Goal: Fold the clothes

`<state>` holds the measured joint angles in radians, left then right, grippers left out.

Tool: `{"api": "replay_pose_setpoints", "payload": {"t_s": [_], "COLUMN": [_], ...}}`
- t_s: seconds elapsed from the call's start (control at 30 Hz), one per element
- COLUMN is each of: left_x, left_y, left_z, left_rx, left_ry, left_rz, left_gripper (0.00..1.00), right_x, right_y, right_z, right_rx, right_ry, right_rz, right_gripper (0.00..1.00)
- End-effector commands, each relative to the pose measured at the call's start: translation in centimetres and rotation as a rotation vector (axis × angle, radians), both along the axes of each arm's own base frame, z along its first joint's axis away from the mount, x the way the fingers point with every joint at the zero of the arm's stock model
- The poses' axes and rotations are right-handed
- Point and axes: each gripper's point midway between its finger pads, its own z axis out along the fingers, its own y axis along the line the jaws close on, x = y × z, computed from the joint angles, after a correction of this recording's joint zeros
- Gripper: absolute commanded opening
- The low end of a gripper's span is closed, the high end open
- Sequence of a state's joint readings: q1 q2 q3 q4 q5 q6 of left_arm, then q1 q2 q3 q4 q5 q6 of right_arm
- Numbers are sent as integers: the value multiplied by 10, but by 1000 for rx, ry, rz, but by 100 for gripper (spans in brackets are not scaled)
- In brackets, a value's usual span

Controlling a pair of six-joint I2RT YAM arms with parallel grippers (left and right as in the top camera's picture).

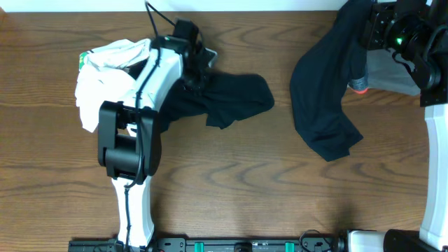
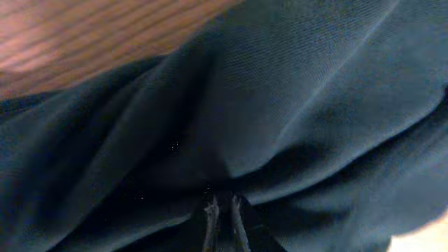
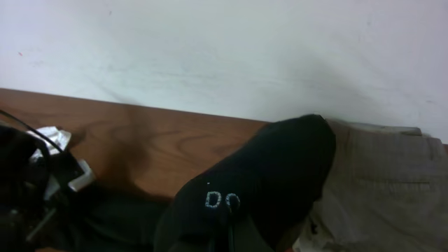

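Seen from overhead, the left arm (image 1: 129, 140) rises from its base at the table's (image 1: 231, 182) 6 o'clock edge to a bent elbow; its forearm then slants towards 1 o'clock. The left gripper (image 2: 222, 213) points down into a plain black garment (image 1: 231, 101); in the left wrist view its fingertips are pinched together on a fold of that dark cloth, which fills nearly the whole picture.

The black garment lies crumpled on the wood just beside the arm, its long axis running from 9 to 3 o'clock, the free end towards 3. A white T-shirt (image 1: 105, 80) sits bunched at the arm's 9 o'clock side, partly under the forearm, with a green patch at its 11 o'clock corner.

The right arm (image 1: 434, 77) stands along the 3 o'clock edge, and the right gripper (image 1: 372, 31) sits at the 1 o'clock corner. Black trousers (image 1: 322, 91) drape from it, their long axis running from 12 to 6 o'clock, the loose end spread on the table towards 6. A coral-red band (image 1: 358, 87) shows at their 3 o'clock edge.

In the right wrist view black cloth printed with pale letters covers the fingers, so I cannot tell whether they are clamped or parted; grey-khaki shorts (image 3: 381, 189) lie at 3 o'clock of that cloth, touching it.
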<state>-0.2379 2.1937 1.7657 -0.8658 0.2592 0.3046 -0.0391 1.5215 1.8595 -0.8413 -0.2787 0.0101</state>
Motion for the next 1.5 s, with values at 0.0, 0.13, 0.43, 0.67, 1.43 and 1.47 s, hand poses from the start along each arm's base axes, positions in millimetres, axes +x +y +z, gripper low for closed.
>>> {"api": "replay_pose_setpoints", "payload": {"t_s": [0.0, 0.13, 0.43, 0.67, 1.43, 1.47], "left_x": [2, 11, 28, 50, 62, 64], "left_y": [7, 29, 141, 238, 345, 349], "left_z": [-8, -27, -51, -39, -9, -6], "left_rx": [17, 106, 330, 312, 200, 190], "left_ry": [-21, -71, -182, -287, -502, -518], "left_rz": [52, 145, 527, 749, 1315, 1332], "left_gripper": [10, 9, 9, 9, 24, 27], "right_x": [-2, -2, 0, 7, 27, 26], "right_y": [1, 1, 1, 7, 26, 26], "right_z": [10, 8, -9, -32, -68, -69], "right_rx": [-3, -2, 0, 3, 9, 9], "right_ry": [-29, -20, 25, 84, 168, 174], "right_rz": [15, 15, 16, 30, 70, 70], "right_gripper": [1, 1, 1, 1, 1, 1]}}
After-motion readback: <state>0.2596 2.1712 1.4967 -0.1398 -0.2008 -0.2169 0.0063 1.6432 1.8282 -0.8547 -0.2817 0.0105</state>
